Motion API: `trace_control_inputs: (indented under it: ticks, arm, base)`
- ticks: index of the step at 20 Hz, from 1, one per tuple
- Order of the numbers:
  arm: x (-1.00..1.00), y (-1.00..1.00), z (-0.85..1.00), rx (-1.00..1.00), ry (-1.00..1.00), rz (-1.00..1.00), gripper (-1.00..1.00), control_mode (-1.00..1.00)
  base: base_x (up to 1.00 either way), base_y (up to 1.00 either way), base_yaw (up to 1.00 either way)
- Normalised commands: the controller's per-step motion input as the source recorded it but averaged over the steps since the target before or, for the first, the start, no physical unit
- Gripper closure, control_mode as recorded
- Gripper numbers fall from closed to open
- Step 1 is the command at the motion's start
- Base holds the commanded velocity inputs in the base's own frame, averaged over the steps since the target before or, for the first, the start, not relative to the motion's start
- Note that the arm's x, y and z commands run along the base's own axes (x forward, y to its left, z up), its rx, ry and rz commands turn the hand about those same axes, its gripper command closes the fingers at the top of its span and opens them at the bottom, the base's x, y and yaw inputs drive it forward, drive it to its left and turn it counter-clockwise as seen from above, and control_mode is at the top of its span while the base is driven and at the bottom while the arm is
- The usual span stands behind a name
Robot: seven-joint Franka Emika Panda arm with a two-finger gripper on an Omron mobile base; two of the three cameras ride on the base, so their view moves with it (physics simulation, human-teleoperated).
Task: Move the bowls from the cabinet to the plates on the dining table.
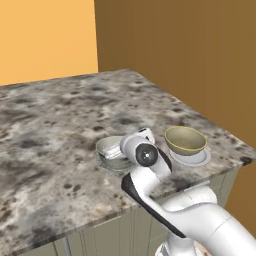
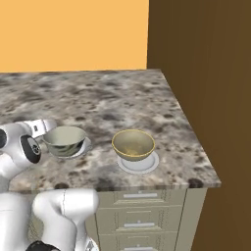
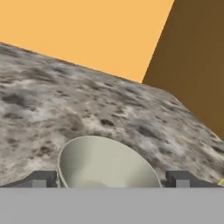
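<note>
1. Two bowls sat on plates at mid-frame: the olive-tan bowl (image 2: 133, 143) on its plate (image 2: 138, 164), the marbled grey bowl (image 2: 64, 140) on the other plate (image 2: 86, 145).
2. Gripper (image 3: 113, 179) jaws stood wide apart, straddling the grey bowl, gripping nothing.
3. Risk: a careless retreat could let a fingertip (image 3: 181, 178) clip the rim and drag the bowl off its plate.

A broad dining table (image 2: 122, 98) with a grey-brown speckled stone top and a squared edge stands against an orange wall and a brown wall. Two small pale plates lie flat on it near the front edge, well apart from the far wall. The left plate (image 2: 87, 145) sits just beside the right plate (image 2: 138, 163), with a gap of bare stone between them. Each plate carries one bowl.
</note>
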Motion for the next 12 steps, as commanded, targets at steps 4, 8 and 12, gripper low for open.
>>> trace_control_inputs:
  ticks: [4, 8, 12]
  arm:
    - [-0.23, -0.09, 0.45, 0.54, 0.0, -0.28, -1.0, -1.0]
    - [-0.43, -0.17, 0.28, 0.53, 0.0, -0.21, -1.0, -1.0]
    - [-0.65, -0.26, 0.05, 0.45, 0.0, -0.08, -1.0, -1.0]
  base:
    - [0.0, 0.0, 0.0]
    - [0.0, 0.0, 0.0]
    - [0.0, 0.0, 0.0]
